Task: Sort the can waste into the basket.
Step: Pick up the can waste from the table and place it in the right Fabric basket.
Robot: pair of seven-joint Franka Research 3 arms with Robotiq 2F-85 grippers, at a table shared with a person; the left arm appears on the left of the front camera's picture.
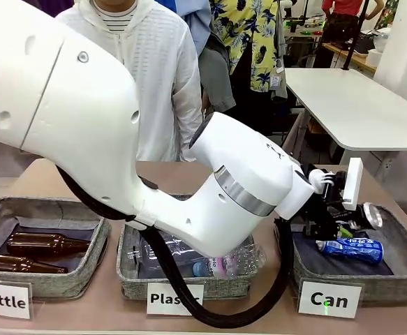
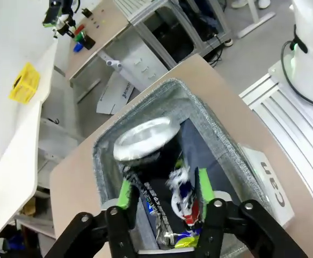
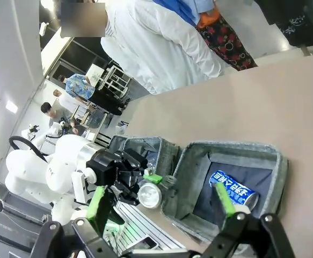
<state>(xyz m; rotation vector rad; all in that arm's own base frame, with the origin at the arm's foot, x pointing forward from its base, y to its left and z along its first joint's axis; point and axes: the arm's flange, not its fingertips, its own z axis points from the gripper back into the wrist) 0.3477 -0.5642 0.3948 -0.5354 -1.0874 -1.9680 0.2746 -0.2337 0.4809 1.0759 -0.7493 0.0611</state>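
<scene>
**Dark can just released over the "Can" basket, blue can already inside**

The left gripper [image 1: 344, 225] reaches across the bench [image 1: 175, 178] and hangs above the grey basket [image 1: 398, 283] with the white "Can" card [image 1: 329, 299]. Its jaws have just opened around the dark can [image 2: 156, 161]; in the left wrist view the green pads [image 2: 125, 191] are on both sides of the can, and its silver end points away from the camera, over the dark lining of the basket. In the front view the same silver end [image 1: 369, 215] is seen just above the right part of the basket.

The blue can [image 1: 350, 248] lies on its side inside this basket, on the lining, below the released can and not touching it.

The right gripper [image 3: 161, 207] is high above the bench and looks down at the basket. Its jaws are apart and hold nothing.

The "Plastic" basket [image 1: 130, 272] in the middle contains clear plastic bottles [image 1: 220, 264], and the "Bottle" basket [image 1: 49, 286] at the left contains two brown glass bottles [image 1: 46, 244]. A person in a white jacket [image 1: 158, 70] stands at the far side of the bench.
</scene>
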